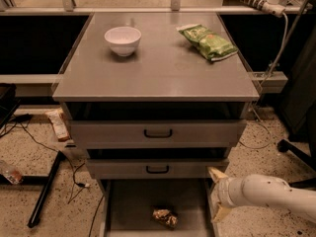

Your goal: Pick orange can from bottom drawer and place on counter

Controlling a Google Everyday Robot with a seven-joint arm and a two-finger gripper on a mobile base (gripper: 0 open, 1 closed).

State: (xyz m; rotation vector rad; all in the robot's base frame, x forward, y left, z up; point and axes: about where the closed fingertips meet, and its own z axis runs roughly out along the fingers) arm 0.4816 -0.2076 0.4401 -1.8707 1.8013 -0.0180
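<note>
The orange can (165, 217), a small crinkled golden-brown object, lies on the floor of the open bottom drawer (133, 201), near its front middle. My gripper (216, 194) is at the right side of that drawer, just below the middle drawer's front, on the end of the white arm coming in from the right. Its two fingers are spread apart and hold nothing. It is to the right of the can and apart from it. The counter (158, 70) is the grey cabinet top above the drawers.
A white bowl (123, 39) stands at the counter's back left and a green snack bag (207, 41) lies at its back right. Two closed grey drawers with black handles (158, 133) sit above the open one. Cables and a black stand leg (44, 191) lie on the floor at left.
</note>
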